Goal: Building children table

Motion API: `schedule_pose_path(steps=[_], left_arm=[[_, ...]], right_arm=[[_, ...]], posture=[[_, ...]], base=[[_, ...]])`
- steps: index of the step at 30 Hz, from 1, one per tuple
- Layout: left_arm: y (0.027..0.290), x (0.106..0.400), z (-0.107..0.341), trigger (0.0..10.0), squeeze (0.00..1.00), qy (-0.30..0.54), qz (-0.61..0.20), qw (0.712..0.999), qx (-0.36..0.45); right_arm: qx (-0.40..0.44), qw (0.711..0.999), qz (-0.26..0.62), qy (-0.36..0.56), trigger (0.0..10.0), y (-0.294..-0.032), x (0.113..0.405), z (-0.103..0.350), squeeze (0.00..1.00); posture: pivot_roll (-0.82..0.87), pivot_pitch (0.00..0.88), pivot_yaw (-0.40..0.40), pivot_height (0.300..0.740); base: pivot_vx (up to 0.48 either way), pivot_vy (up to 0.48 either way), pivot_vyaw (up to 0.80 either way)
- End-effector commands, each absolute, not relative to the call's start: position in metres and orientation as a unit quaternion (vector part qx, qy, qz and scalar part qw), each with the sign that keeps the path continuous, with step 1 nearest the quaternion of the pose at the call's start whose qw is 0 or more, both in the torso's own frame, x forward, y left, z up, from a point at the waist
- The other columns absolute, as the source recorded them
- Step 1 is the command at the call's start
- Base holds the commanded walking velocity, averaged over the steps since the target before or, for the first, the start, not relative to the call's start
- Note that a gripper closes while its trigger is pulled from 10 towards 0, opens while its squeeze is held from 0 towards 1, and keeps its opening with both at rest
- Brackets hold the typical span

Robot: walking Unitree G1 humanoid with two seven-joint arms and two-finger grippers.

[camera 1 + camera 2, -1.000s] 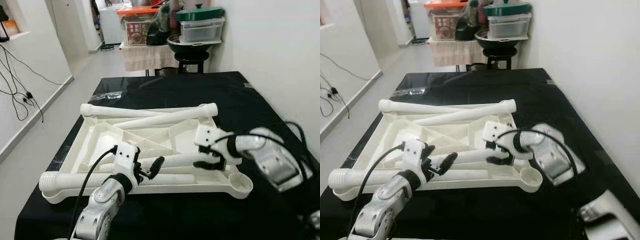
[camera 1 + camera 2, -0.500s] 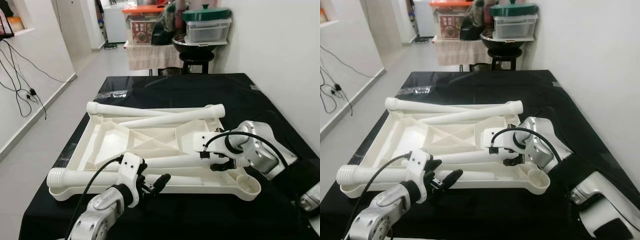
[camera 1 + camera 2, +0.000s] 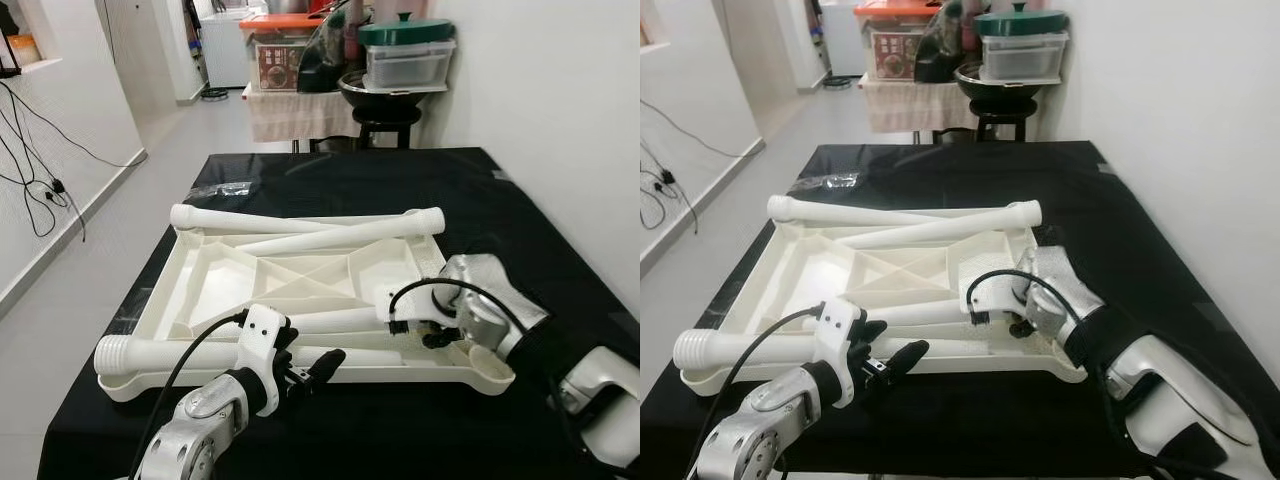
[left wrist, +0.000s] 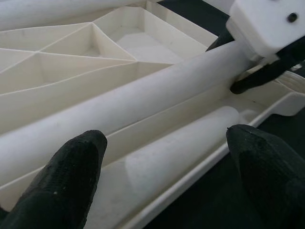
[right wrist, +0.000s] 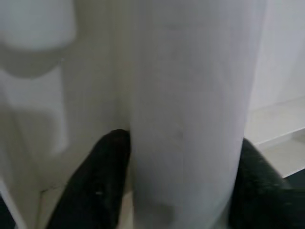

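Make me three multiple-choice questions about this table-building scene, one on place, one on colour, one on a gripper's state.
1. Where does the white tabletop lie?
A. on the black cloth
B. on the floor
C. on a stool

2. What colour is the lid of the clear box at the back?
A. green
B. yellow
C. blue

3. What is the right gripper doing?
A. hanging idle
B. holding a cup
C. gripping a white leg tube

Answers: 1 A, black cloth surrounds it. 2 A, the lid shows green. 3 C, its fingers flank the tube.
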State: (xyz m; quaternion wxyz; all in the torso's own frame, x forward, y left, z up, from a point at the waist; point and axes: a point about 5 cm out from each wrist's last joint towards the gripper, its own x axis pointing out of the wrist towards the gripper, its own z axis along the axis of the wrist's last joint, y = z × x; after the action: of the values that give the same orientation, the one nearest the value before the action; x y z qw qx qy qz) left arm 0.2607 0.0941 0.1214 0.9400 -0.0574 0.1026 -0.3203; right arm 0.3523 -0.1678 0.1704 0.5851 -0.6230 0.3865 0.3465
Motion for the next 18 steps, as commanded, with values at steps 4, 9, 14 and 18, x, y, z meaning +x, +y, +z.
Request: schedule_pose_path(steps=[4, 9, 14, 18], left_arm=[[0.095, 0.257, 0.115, 10.0, 0.00, 0.128, -0.327, 0.934, -0.059], [0.095, 0.257, 0.115, 10.0, 0.00, 0.129, -0.327, 0.934, -0.059], [0.095, 0.258, 0.117, 10.0, 0.00, 0.127, -0.325, 0.936, -0.054], [0.096, 0.260, 0.120, 10.0, 0.00, 0.116, -0.318, 0.939, -0.049]], right_arm=[[-0.642, 0.587, 0.313, 0.382, 0.0, -0.169, 0.359, 0.171, 0.00], [-0.639, 0.596, 0.308, 0.376, 0.0, -0.170, 0.362, 0.175, 0.00], [-0.611, 0.639, 0.308, 0.351, 0.0, -0.166, 0.368, 0.186, 0.00], [-0.563, 0.697, 0.307, 0.321, 0.0, -0.166, 0.373, 0.200, 0.00]], posture=[[-0.02, 0.000, -0.018, 0.740], [-0.02, 0.000, -0.019, 0.740], [-0.02, 0.000, -0.019, 0.740], [-0.02, 0.000, -0.018, 0.740]], base=[[0.000, 0.000, 0.00], [0.000, 0.000, 0.00], [0.000, 0.000, 0.00], [0.000, 0.000, 0.00]])
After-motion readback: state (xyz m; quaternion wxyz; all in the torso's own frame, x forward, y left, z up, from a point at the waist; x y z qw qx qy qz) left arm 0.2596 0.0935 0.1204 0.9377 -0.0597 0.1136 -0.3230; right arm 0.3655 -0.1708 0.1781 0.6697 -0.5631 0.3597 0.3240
